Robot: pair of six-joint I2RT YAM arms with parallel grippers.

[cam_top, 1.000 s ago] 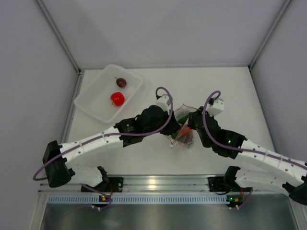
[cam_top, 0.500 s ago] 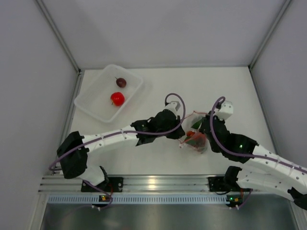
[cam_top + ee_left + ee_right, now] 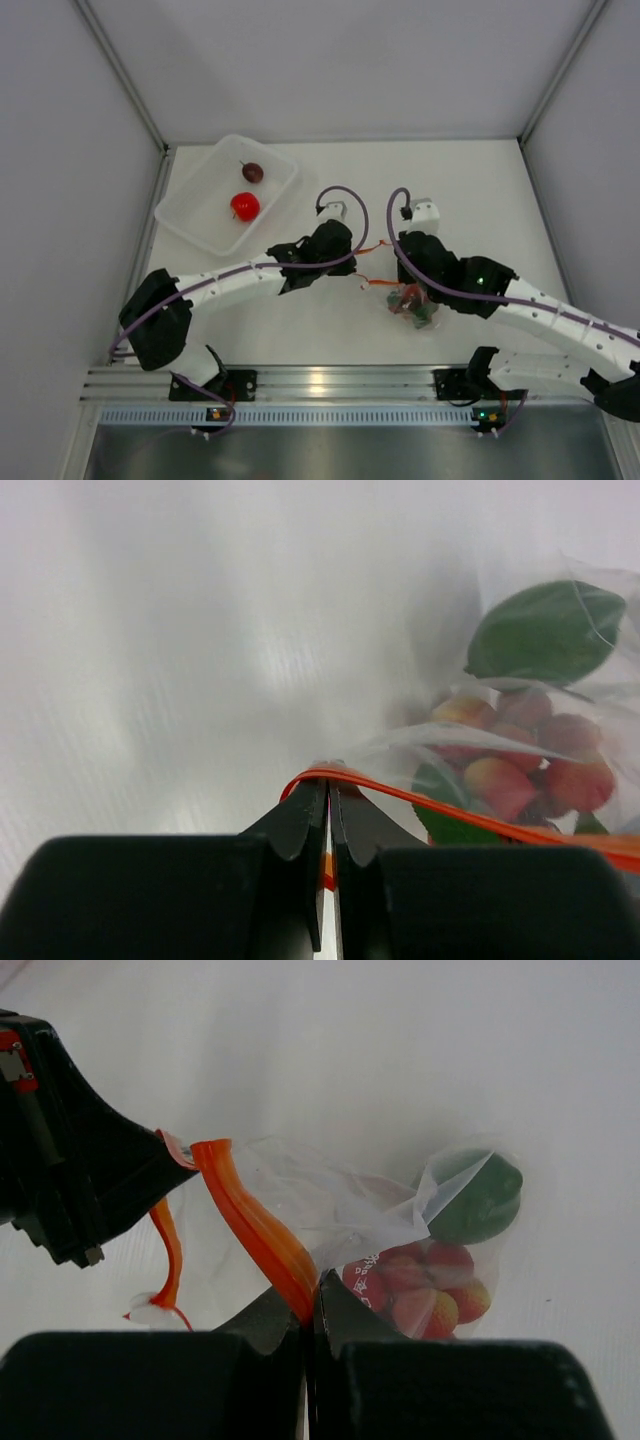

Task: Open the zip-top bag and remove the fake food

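Note:
The zip-top bag (image 3: 412,302) is held between my two grippers near the table's middle, its orange-red zip strip (image 3: 255,1225) pulled apart. My left gripper (image 3: 327,785) is shut on one side of the strip (image 3: 480,823). My right gripper (image 3: 310,1298) is shut on the other side. In the top view the left gripper (image 3: 357,262) is left of the bag and the right gripper (image 3: 398,272) is just above it. Inside the bag lie a green ball (image 3: 475,1195) and a cluster of little red balls (image 3: 420,1285) with green leaves (image 3: 545,630).
A rigid translucent tub (image 3: 180,222) stands at the back left with a red tomato (image 3: 245,206) and a dark maroon ball (image 3: 253,172) in it. White walls close in the table on three sides. The arm bases and a metal rail line the near edge.
Both grippers have shifted a little apart, still holding the strip. The bag's mouth is stretched wider and the bag body now hangs lower, below the right gripper.

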